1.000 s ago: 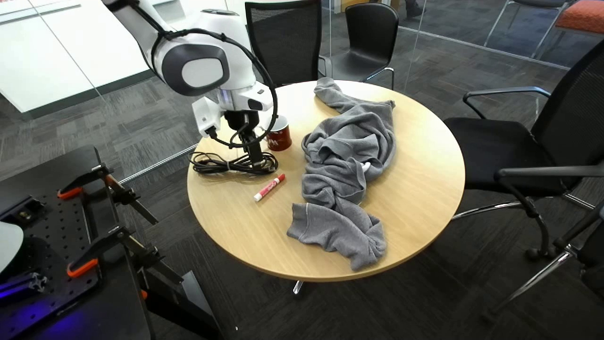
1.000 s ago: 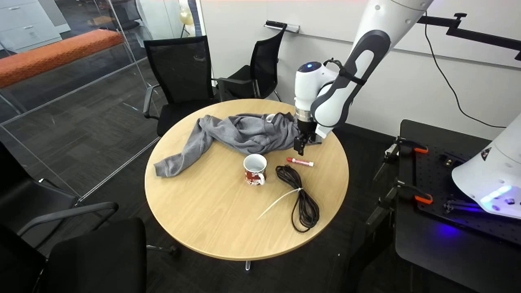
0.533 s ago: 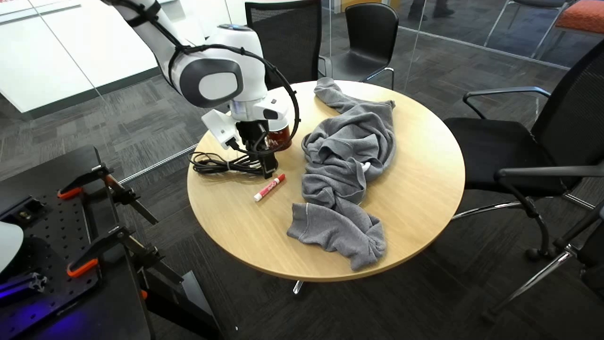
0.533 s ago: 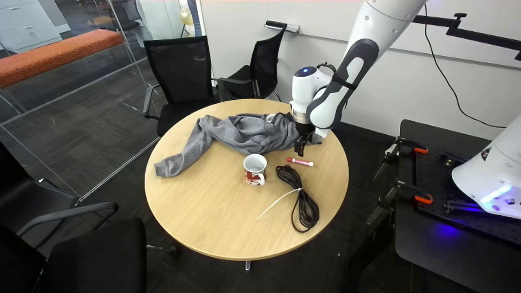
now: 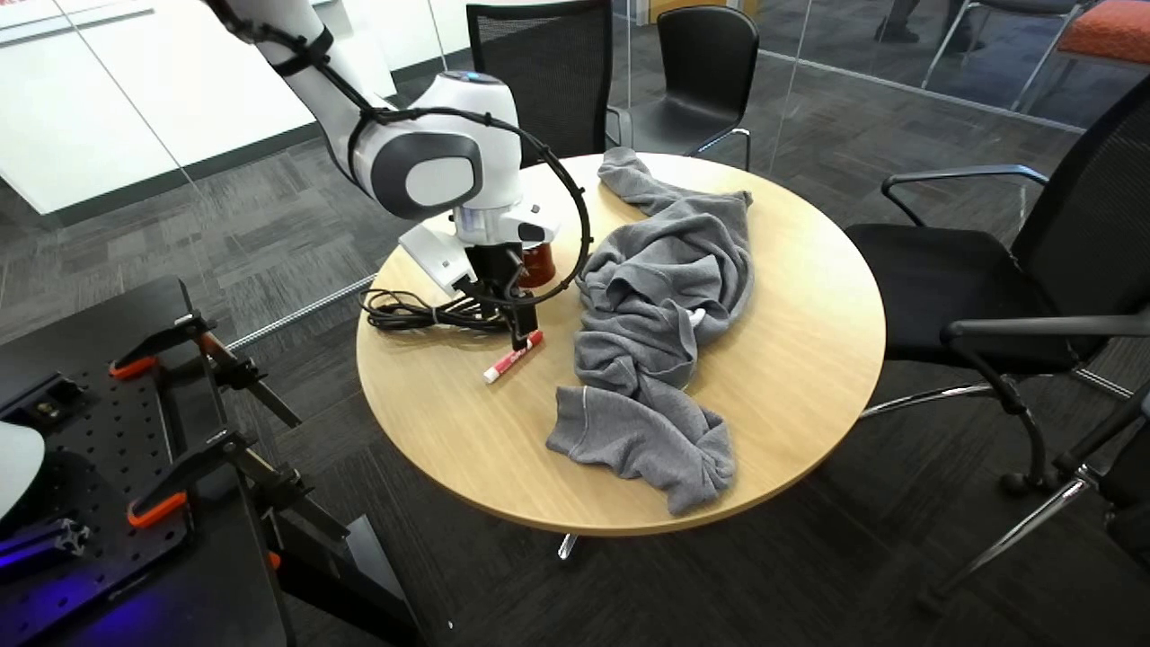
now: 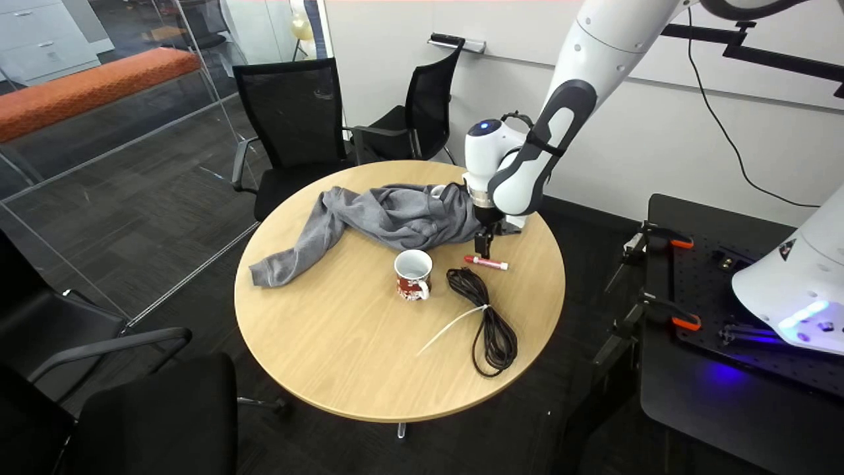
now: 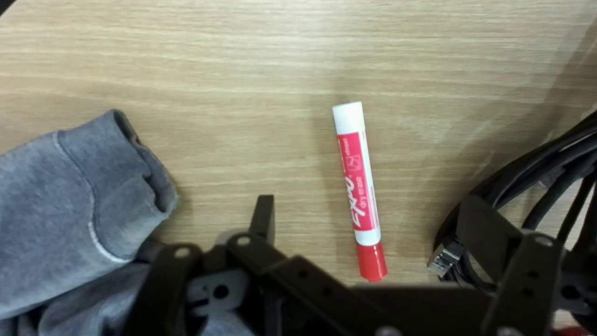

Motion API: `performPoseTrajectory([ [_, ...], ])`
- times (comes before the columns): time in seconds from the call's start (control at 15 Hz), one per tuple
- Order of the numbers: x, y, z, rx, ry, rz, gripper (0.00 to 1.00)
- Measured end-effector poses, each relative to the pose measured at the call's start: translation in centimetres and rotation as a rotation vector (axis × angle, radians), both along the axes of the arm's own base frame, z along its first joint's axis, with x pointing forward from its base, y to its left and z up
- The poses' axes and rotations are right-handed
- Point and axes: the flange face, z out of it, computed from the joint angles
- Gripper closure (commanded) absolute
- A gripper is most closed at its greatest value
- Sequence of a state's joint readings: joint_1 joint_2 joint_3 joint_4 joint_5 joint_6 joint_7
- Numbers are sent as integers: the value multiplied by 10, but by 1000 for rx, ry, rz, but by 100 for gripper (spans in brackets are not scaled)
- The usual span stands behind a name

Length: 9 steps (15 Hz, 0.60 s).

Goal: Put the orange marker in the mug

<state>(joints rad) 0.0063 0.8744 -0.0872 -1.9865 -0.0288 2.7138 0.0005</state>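
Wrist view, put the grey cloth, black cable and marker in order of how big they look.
1. Grey cloth, running out of frame
2. Black cable, also cut off
3. Marker, clearly smallest

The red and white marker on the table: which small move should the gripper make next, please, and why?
Probably lower the open gripper a little, slowly. In the wrist view, the red and white marker appears between its jaws but lies ungripped on the table; one jaw overlaps the black cable there, which it might touch.

Grey cloth (image 6: 402,218), blk cable (image 6: 489,319) on rnd tbl (image 6: 336,349); blk chairs (image 6: 290,112) nearby.
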Motion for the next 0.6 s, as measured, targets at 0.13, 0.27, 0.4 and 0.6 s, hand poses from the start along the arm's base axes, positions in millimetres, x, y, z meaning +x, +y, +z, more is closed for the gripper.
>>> performPoseTrajectory([
  [0.13, 3, 1, -5, 0, 8, 2, 0],
  [0.27, 7, 1, -10, 0, 15, 3, 0],
  [0.4, 11, 1, -15, -1, 21, 4, 0],
  [0.6, 15, 2, -24, -1, 36, 6, 0],
])
